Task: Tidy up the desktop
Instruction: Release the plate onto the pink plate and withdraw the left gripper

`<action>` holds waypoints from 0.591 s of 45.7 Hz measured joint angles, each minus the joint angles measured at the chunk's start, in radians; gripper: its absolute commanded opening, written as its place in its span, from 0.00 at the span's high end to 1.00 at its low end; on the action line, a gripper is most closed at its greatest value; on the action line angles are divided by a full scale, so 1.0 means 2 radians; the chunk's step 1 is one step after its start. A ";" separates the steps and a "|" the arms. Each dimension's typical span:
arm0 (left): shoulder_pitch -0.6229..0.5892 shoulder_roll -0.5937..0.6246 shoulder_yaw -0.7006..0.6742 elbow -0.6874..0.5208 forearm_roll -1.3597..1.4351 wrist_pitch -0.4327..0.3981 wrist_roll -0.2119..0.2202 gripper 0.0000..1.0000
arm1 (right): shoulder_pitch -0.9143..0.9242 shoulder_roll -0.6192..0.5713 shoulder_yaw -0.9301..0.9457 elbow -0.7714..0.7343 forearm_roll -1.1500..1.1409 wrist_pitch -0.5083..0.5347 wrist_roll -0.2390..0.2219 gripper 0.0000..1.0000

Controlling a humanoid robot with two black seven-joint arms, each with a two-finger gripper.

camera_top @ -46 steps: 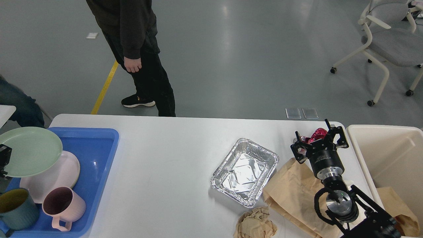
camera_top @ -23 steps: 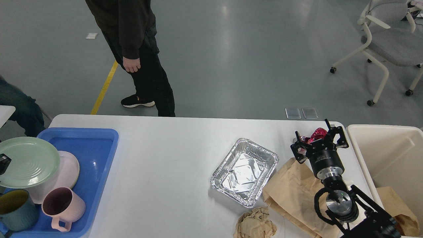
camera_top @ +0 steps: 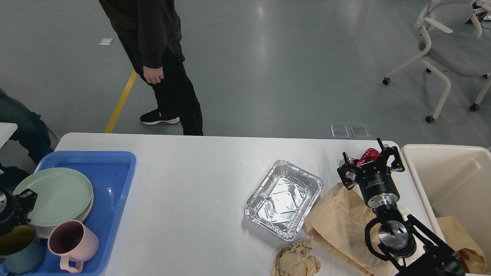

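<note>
A: Where the right gripper (camera_top: 370, 163) is seen over the desktop (camera_top: 191, 191), what state is recorded?

B: Its fingers are spread on either side of a crumpled red wrapper (camera_top: 366, 156), at 3 o'clock on the white surface; whether the wrapper is clamped cannot be told.

A: And the left gripper (camera_top: 27, 199)?

B: It is located at 9 o'clock, at the edge of a green plate (camera_top: 57, 195) stacked in the blue tray (camera_top: 111, 172); its fingers cannot be told apart.

A: What else is noted?

B: A foil tray (camera_top: 284, 199) is placed right of centre, with a brown paper bag (camera_top: 337, 222) just beside it and a crumpled paper ball (camera_top: 296, 260) at 5 o'clock. A pink mug (camera_top: 73, 243) is stood in the blue tray.
</note>
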 measured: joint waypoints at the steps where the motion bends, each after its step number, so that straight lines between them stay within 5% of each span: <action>1: 0.002 0.000 -0.004 0.000 0.000 0.001 0.000 1.00 | 0.000 0.000 0.000 0.000 0.000 0.000 0.000 0.00; 16: 0.014 0.002 -0.043 0.014 -0.003 0.005 -0.002 0.91 | 0.000 0.000 0.000 0.000 0.000 0.000 0.000 0.00; 19: 0.014 0.000 -0.047 0.017 -0.003 0.005 -0.003 0.77 | 0.000 0.000 0.000 0.000 0.000 0.000 0.000 0.00; 23: 0.014 -0.001 -0.052 0.020 -0.003 0.005 -0.004 0.45 | 0.000 0.000 0.000 0.000 0.000 0.000 0.000 0.00; 27: 0.014 -0.001 -0.053 0.023 -0.001 0.006 -0.006 0.32 | 0.000 0.000 0.000 0.000 0.000 0.000 0.000 0.00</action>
